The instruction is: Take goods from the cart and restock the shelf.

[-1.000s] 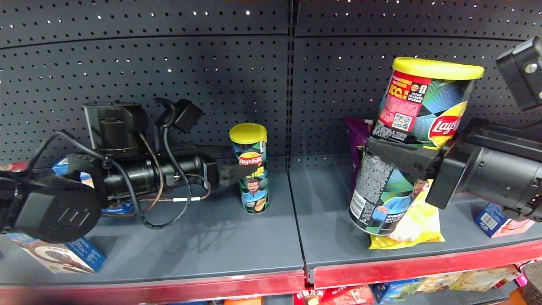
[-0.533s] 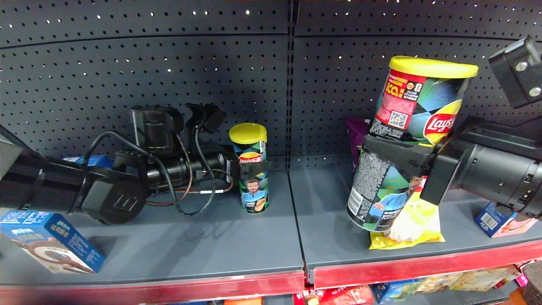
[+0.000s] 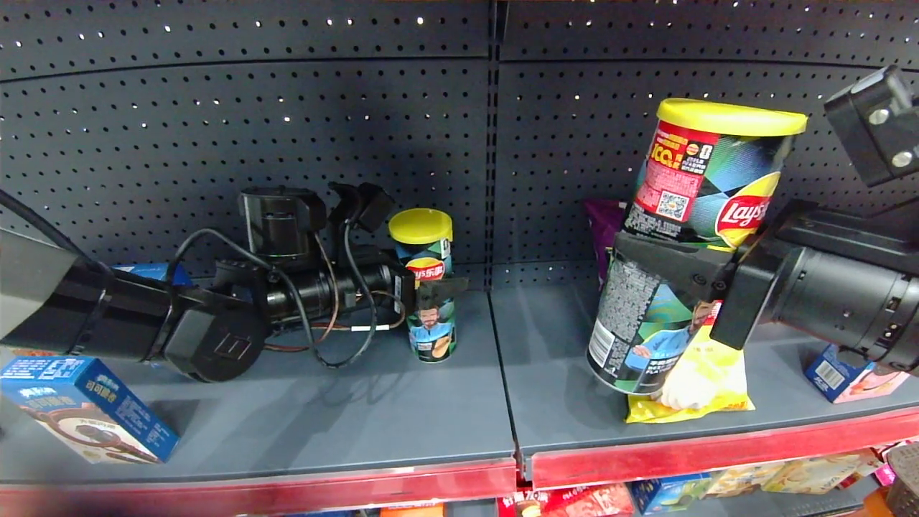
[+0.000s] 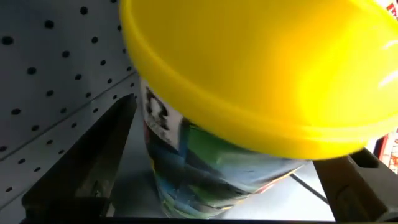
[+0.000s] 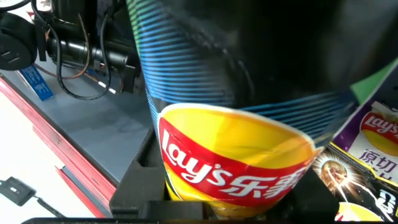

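Note:
A small chip can (image 3: 431, 332) with a yellow lid stands upright near the back of the grey shelf (image 3: 373, 416), left of the centre seam. My left gripper (image 3: 438, 285) reaches in from the left, open, with a finger on each side of the can's middle. In the left wrist view the yellow-lidded can (image 4: 249, 81) sits between the spread fingers (image 4: 93, 168). My right gripper (image 3: 668, 269) is shut on a large chip can (image 3: 707, 172), held tilted above the right half of the shelf. The right wrist view shows that large can (image 5: 236, 162) close up.
A yellow chip bag (image 3: 707, 388) lies under the held can, with a purple bag (image 3: 603, 230) behind it. A blue box (image 3: 86, 420) lies at the front left, and a blue-pink box (image 3: 843, 373) at the far right. A pegboard wall backs the shelf; a red lip (image 3: 682, 452) runs along its front.
My left arm has pushed further right, its fingers sliding along both sides of the small can, which stayed put. The large can in my right gripper has barely shifted.

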Motion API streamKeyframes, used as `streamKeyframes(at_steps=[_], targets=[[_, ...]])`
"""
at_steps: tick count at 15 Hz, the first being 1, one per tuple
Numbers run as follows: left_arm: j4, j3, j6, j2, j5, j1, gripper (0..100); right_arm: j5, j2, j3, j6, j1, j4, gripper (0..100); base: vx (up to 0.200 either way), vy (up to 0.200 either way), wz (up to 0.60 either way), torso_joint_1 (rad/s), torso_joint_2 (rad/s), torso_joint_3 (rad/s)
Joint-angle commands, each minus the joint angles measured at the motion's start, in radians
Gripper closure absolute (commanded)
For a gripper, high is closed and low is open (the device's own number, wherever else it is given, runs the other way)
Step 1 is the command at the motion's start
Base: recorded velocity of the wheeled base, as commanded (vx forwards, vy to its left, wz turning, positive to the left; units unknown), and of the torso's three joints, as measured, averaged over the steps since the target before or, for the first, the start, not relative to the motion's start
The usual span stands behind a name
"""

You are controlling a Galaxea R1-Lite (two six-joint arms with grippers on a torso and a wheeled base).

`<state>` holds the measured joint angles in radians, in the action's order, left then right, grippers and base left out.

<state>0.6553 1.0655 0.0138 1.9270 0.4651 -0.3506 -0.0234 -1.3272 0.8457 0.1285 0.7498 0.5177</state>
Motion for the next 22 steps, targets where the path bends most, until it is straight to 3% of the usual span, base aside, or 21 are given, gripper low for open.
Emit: streamKeyframes(at_steps=[1,3,4,5,7,10,14,22], targets=[[0.000,0.001,0.000,0.003,0.000,0.001,0,-0.001,0.000,-0.001,0.002,0.000,0.001,100,0.000,0.000,0.00,0.000,0.00,0.000],[0.000,-0.001,0.002,0.003,0.000,0.002,0,0.000,0.000,-0.002,0.000,0.002,0.001,100,0.000,0.000,0.00,0.000,0.00,0.000],[0.001,-0.002,0.002,0.004,0.000,0.002,100,0.000,0.000,-0.001,0.002,0.002,0.001,100,0.000,0.000,0.00,0.000,0.00,0.000],[0.000,-0.002,0.002,0.004,-0.006,0.002,100,0.000,0.000,-0.001,0.000,0.002,0.001,100,0.000,0.000,0.00,0.000,0.00,0.000],[0.000,-0.001,-0.002,0.004,-0.072,-0.011,100,0.000,0.000,-0.002,0.002,0.002,0.001,100,0.000,0.000,0.00,0.000,0.00,0.000],[0.001,-0.007,-0.043,0.001,-0.083,-0.036,100,0.000,-0.003,-0.001,0.000,0.005,0.001,100,0.000,0.000,0.00,0.000,0.00,0.000],[0.000,-0.007,-0.049,-0.059,-0.102,-0.060,100,0.000,0.002,-0.007,0.000,0.003,0.001,100,0.000,0.000,0.00,0.000,0.00,0.000],[-0.003,-0.240,-0.045,-0.316,-0.102,-0.087,100,-0.001,0.003,-0.007,0.000,0.008,-0.001,100,0.000,0.000,0.00,0.000,0.00,0.000]])
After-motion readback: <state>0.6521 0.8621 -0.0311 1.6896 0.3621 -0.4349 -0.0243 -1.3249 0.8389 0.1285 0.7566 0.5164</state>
